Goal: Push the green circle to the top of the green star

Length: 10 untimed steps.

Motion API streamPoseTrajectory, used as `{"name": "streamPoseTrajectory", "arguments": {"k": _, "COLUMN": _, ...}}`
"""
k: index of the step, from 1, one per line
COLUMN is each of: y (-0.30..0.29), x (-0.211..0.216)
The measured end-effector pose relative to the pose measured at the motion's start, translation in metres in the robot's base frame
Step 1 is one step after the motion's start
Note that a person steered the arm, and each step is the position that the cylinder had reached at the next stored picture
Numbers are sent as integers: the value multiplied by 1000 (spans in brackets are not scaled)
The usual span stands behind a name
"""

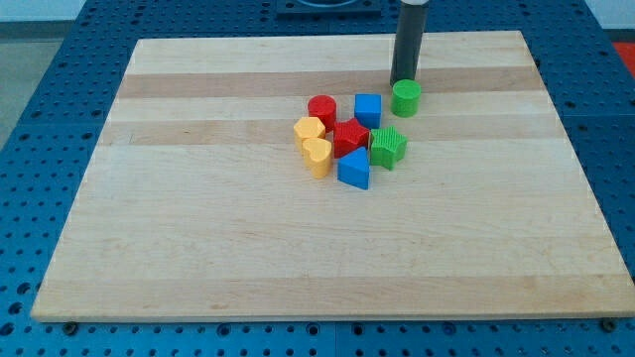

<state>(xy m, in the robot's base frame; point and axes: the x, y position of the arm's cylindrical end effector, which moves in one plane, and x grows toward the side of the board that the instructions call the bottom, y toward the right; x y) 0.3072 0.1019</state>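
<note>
The green circle [406, 98] stands on the wooden board [198, 228], right of centre near the view's top. The green star [388, 148] lies below it and slightly to the left, with a gap between them. My tip [404, 81] touches the board just above the green circle, at its top edge. The rod rises straight up out of the view's top.
A cluster sits left of the green star: a red circle [321, 110], a blue cube [368, 109], a red star [349, 137], a yellow hexagon-like block [309, 130], a yellow heart-like block [318, 156] and a blue triangular block [354, 171].
</note>
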Motion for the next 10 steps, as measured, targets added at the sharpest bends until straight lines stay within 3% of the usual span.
{"name": "streamPoseTrajectory", "arguments": {"k": 3, "y": 29, "x": 21}}
{"name": "streamPoseTrajectory", "arguments": {"k": 6, "y": 19, "x": 5}}
{"name": "streamPoseTrajectory", "arguments": {"k": 10, "y": 16, "x": 32}}
